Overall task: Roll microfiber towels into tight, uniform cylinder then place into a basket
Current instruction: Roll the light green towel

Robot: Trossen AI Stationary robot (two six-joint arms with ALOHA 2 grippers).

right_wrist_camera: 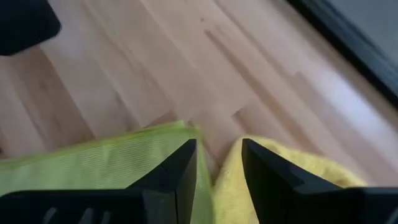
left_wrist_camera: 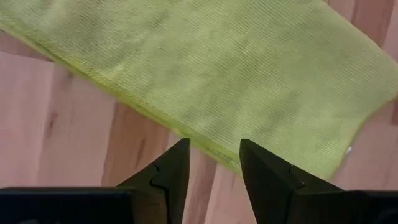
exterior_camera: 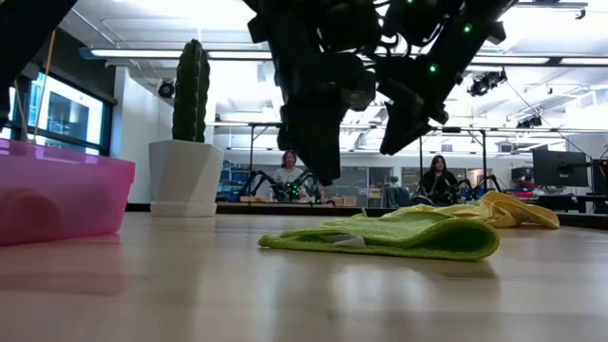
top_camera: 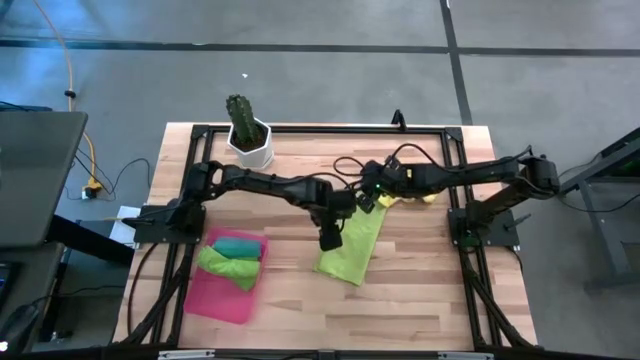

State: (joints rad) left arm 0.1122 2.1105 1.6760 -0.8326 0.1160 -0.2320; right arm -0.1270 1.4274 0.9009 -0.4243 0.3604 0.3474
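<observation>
Two grippers hang over the middle of the table, and both have their fingers parted with nothing between them. Nearest to me, the left gripper (top_camera: pixel 329 240) hovers just above the long edge of the lime green towel (top_camera: pixel 352 246); in its wrist view the two dark fingers (left_wrist_camera: pixel 171 174) stand a little apart, astride that hem with bare wood showing in the gap. The towel lies flat as a long folded strip. Its long axis runs slantwise, from its near end below and a little outward of the left gripper up toward the right gripper (top_camera: pixel 368 199) at its far end. From table height it looks low and doubled over, with the rounded fold toward the right.

The right gripper is poised where the strip's far corner meets the yellow towel (top_camera: pixel 410 199), which lies crumpled just past it; its fingers (right_wrist_camera: pixel 177 168) are slightly open, one over the lime cloth and one over the yellow, holding neither.

Off to the left gripper's outer side sits the pink basket (top_camera: pixel 227 281), close to the table's near left part, with a teal towel (top_camera: pixel 240 245) and a green towel (top_camera: pixel 228 266) rolled inside. Bare wooden table (top_camera: pixel 420 290) lies open in front of the strip and on its right. Farthest back, beyond the left arm, stands the white pot with a cactus (top_camera: pixel 248 140).
</observation>
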